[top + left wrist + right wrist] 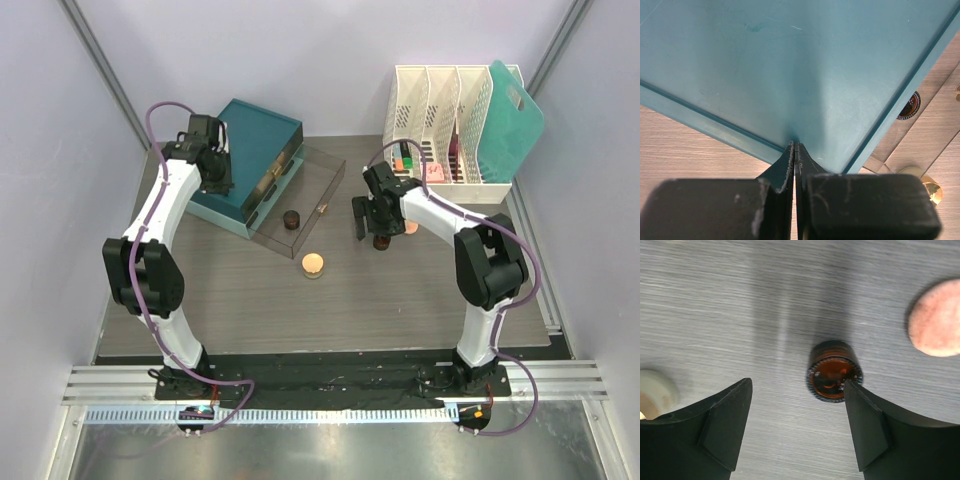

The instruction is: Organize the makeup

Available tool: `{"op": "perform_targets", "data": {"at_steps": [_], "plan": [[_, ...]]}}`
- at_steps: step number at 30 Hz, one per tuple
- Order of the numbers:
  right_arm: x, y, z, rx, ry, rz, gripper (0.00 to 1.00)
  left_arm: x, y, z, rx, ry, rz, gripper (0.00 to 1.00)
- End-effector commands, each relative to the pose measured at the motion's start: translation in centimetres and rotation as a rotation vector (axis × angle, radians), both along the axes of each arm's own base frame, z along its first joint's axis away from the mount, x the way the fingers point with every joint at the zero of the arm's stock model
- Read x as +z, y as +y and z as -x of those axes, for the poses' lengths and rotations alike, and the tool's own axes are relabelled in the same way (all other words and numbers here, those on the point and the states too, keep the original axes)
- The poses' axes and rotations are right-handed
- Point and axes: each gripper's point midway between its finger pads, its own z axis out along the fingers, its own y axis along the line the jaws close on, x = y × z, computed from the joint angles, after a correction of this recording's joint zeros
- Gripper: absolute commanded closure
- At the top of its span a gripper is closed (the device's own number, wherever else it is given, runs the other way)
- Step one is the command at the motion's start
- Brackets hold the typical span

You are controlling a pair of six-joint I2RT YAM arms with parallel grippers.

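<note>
A dark-brown round jar (834, 371) stands on the table just inside my right gripper's right fingertip (860, 405). My right gripper (797, 385) is open and low over the table; in the top view it (372, 222) is above that jar (381, 241). A pink compact (937, 320) lies to the right of it (410, 227). A peach compact (313, 264) lies mid-table. Another brown jar (291, 219) sits in the clear drawer (318, 180). My left gripper (795, 146) is shut and empty, its tips against the teal box (790, 60).
The teal drawer box (255, 150) stands at the back left with its clear drawer pulled out to the right. A white slotted rack (430, 105) holding several small items stands at the back right, with a teal panel (515, 120) leaning on it. A cream round edge (655, 390) shows at left.
</note>
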Motion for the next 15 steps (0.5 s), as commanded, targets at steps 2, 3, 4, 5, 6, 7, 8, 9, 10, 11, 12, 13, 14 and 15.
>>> {"op": "perform_targets", "data": {"at_steps": [2,3,4,5,6,7,8,9,10,11,12,13,14,15], "plan": [[4.4,2.2,-1.4,0.046,-0.118,-0.145,0.20,-4.0,0.2,3.8,-0.009,0.206,-0.009,1.00],[4.7,2.3,-1.3,0.045,-0.128,-0.156,0.20,-4.0,0.1,3.8,-0.011,0.204,-0.009,1.00],[4.8,2.1,-1.5,0.039,-0.138,-0.149,0.20,-4.0,0.2,3.8,-0.010,0.205,-0.012,1.00],[4.8,1.9,-1.6,0.029,-0.141,-0.141,0.19,-4.1,0.2,3.9,-0.011,0.207,-0.012,1.00],[4.3,1.3,-1.7,0.011,-0.138,-0.120,0.20,-4.1,0.2,3.9,-0.011,0.207,-0.014,1.00],[4.1,1.1,-1.6,0.007,-0.124,-0.113,0.19,-4.0,0.2,3.8,-0.011,0.204,-0.013,1.00],[3.9,0.4,-1.7,-0.013,-0.130,-0.083,0.19,-4.0,0.2,3.8,-0.011,0.204,-0.013,1.00],[3.5,-0.4,-1.8,-0.036,-0.131,-0.056,0.19,-3.9,0.2,3.7,-0.012,0.202,-0.014,1.00],[3.3,-0.7,-1.8,-0.046,-0.129,-0.039,0.19,-3.9,0.2,3.7,-0.012,0.204,-0.014,1.00],[3.0,-1.1,-1.8,-0.055,-0.129,-0.023,0.19,-3.9,0.3,3.7,-0.014,0.202,-0.017,1.00],[2.8,-1.6,-1.8,-0.067,-0.119,-0.008,0.18,-3.9,0.3,3.7,-0.013,0.202,-0.018,1.00],[2.5,-2.0,-1.8,-0.077,-0.116,0.011,0.18,-3.9,0.3,3.7,-0.014,0.204,-0.017,1.00],[2.1,-2.2,-1.8,-0.081,-0.112,0.023,0.18,-3.7,0.2,3.6,-0.014,0.199,-0.016,1.00],[1.9,-2.5,-1.8,-0.084,-0.105,0.035,0.17,-3.8,0.3,3.6,-0.013,0.200,-0.018,1.00]]}}
